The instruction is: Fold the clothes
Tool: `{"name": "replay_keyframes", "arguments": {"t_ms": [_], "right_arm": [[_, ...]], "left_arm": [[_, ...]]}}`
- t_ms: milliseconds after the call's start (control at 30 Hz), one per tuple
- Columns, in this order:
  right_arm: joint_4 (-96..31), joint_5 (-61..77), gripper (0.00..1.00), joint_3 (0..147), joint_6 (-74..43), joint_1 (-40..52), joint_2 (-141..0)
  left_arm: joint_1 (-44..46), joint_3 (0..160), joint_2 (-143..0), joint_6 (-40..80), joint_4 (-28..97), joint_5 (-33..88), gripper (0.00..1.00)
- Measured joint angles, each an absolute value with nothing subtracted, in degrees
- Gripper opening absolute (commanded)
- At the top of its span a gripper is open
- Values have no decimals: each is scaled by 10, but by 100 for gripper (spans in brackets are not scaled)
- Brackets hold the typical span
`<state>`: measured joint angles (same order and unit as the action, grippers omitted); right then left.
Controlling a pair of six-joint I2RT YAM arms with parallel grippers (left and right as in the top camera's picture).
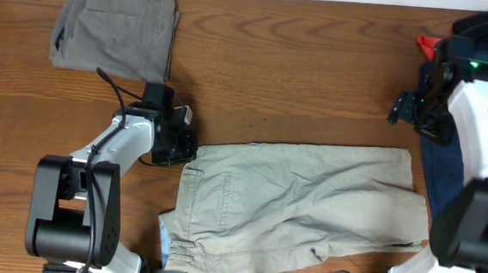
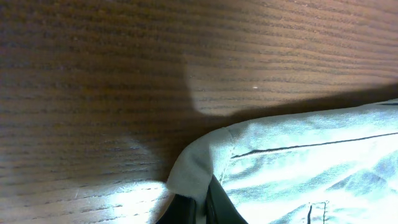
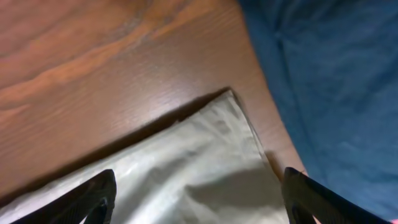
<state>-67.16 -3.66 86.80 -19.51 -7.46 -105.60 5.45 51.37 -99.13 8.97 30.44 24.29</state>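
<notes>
Overhead shows the khaki shorts (image 1: pixel 299 205) spread flat on the near middle of the table (image 1: pixel 300 80). A folded grey-olive pair (image 1: pixel 118 29) lies at the far left, and a navy pair (image 1: pixel 438 176) at the right, partly under the right arm (image 1: pixel 486 128). Only the left wrist view shows the left gripper (image 2: pixel 200 208) pinched together on the khaki waistband corner (just its dark fingertips are in frame). The right wrist view has the right gripper (image 3: pixel 199 177) spread wide, holding nothing, above the khaki's far right corner, with the navy cloth just beside it.
</notes>
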Motion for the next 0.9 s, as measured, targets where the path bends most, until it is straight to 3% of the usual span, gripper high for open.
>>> {"name": "replay_keyframes", "arguments": {"t_ms": [167,367,600,900], "right_arm": [[-662,-34,72,868,-197,-91,-1112],[-666,-34,71,868,-201,-106,-1171],[-661,-34,63,868,-201,-118,-1182],[-623,-30,63,834,-202,-120,-1182]], "left_arm": [[55,514,-991,90,304,243,6],[55,514,-991,90,304,243,6],[55,514,-991,90,304,243,7],[55,514,-991,90,304,243,6]]}}
